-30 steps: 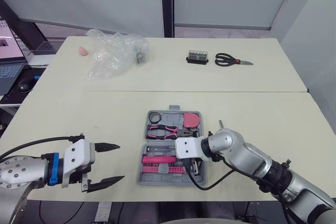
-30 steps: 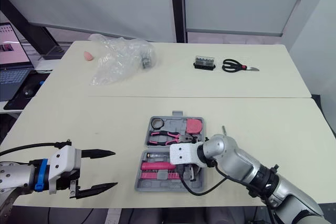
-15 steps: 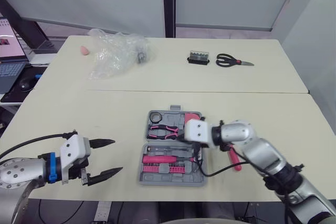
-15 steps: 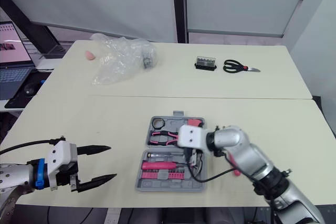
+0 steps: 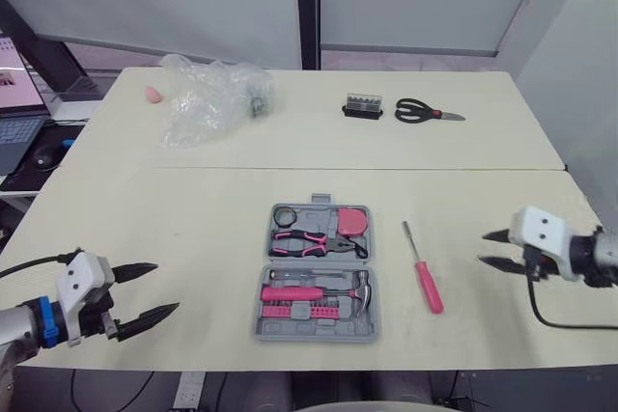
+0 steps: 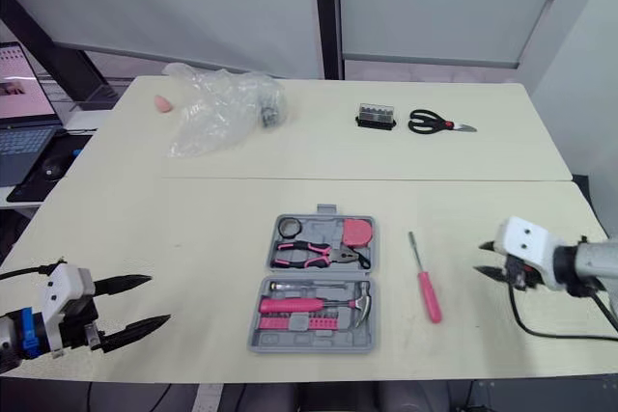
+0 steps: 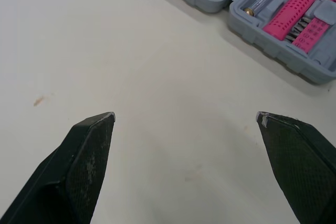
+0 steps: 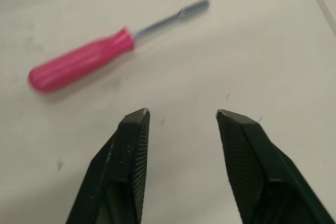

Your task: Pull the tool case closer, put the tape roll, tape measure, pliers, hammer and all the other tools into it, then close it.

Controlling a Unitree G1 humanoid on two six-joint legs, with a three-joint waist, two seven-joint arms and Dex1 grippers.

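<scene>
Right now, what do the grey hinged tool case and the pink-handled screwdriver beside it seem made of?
Grey hinged tool case: likely moulded plastic, matte; its shaped tool recesses and rounded walls suggest so. Pink-handled screwdriver: fluted handle looks like smooth plastic, perhaps rubbery; the thin shaft glints silver, probably metal.

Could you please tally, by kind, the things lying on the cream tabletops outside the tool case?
Screwdriver: 1
Scissors: 1
Black bit box: 1
Clear plastic bag: 1
Small grey item at the bag: 1
Small pink object: 1
Total: 6
</scene>
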